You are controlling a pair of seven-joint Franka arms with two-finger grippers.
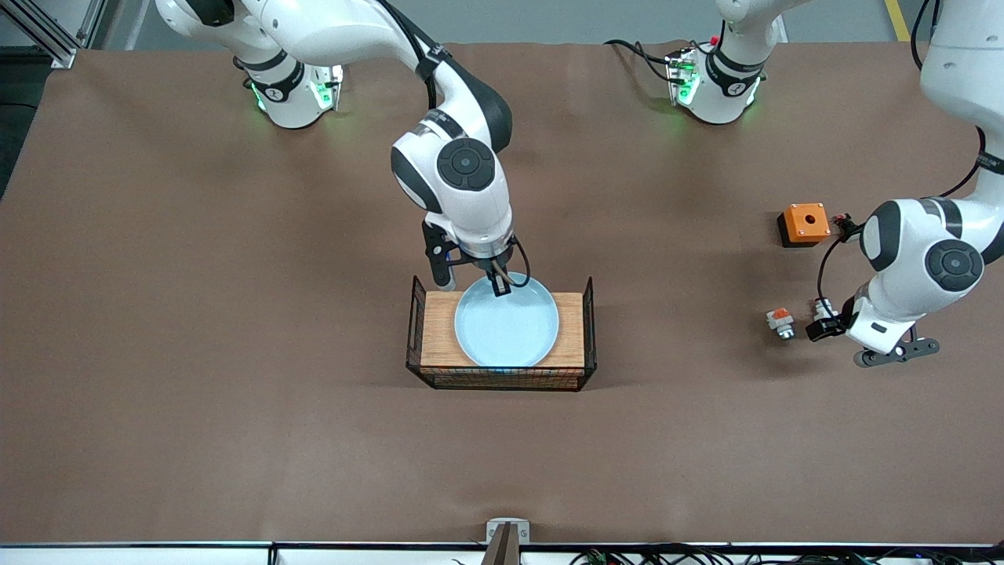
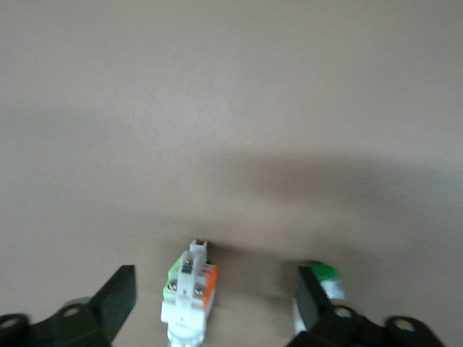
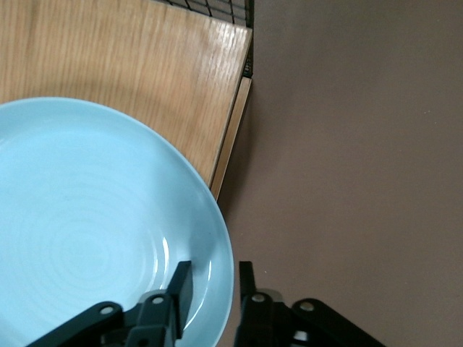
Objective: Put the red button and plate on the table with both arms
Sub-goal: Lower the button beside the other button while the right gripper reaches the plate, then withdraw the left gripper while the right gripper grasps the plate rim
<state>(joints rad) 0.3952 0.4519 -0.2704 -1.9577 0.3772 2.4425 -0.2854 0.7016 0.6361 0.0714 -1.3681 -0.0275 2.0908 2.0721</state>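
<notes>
The pale blue plate (image 1: 507,326) (image 3: 87,231) rests on a wooden board on the brown table (image 1: 235,314). My right gripper (image 1: 500,284) (image 3: 215,278) straddles the plate's rim on the side toward the robots' bases. One finger is inside the dish and one outside, with a little gap still showing. At the left arm's end of the table, a white block with orange and green sides lies on the table. It sits between the wide-open fingers of my left gripper (image 1: 820,326) (image 2: 217,289), and neither finger touches it.
The wooden board (image 1: 569,329) (image 3: 108,65) has black wire ends (image 1: 590,329). An orange box with a round hole (image 1: 804,224) stands farther from the front camera, with the red button beside it. A green-and-white piece (image 2: 322,278) shows by one left finger.
</notes>
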